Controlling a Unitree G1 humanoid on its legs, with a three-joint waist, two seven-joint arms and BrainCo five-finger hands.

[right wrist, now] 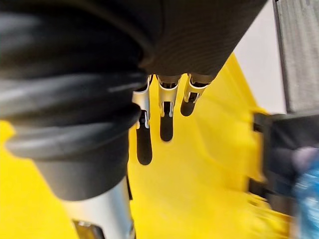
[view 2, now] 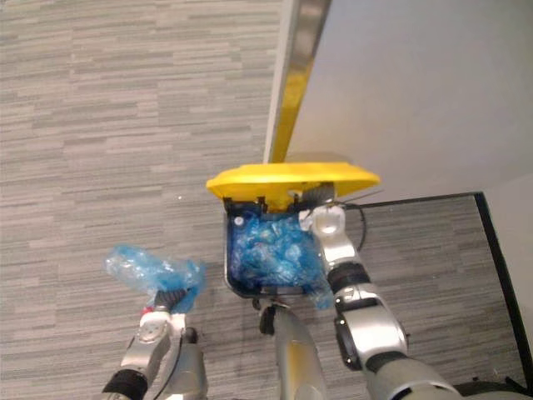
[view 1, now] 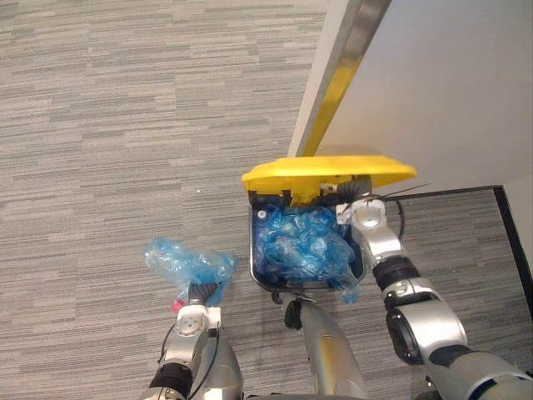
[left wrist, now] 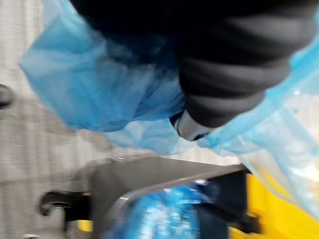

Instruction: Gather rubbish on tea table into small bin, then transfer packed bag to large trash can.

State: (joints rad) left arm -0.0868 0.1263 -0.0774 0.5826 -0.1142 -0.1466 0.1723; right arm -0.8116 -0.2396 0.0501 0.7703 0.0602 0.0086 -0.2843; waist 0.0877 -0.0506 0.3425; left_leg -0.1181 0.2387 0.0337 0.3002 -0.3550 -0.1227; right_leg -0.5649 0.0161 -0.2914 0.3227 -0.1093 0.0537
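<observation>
A large dark trash can (view 1: 252, 250) stands open on the carpet, holding crumpled blue bags (view 1: 300, 246). Its yellow lid (view 1: 325, 172) is tipped up at the far side. My right hand (view 1: 356, 190) reaches under the lid; in the right wrist view its straight fingers (right wrist: 167, 119) lie flat against the lid's yellow surface (right wrist: 209, 164). My left hand (view 1: 199, 292) is to the left of the can, shut on the neck of a packed blue plastic bag (view 1: 185, 262), which it holds outside the can's rim. The bag (left wrist: 94, 84) wraps round the hand in the left wrist view.
A white wall (view 1: 450, 83) with a metal edge strip (view 1: 356, 42) rises just behind the can. A black strip (view 1: 510, 225) runs along the floor at the right. Grey carpet (view 1: 125, 125) spreads to the left. My base has a caster wheel (view 1: 293, 315) at the can's near side.
</observation>
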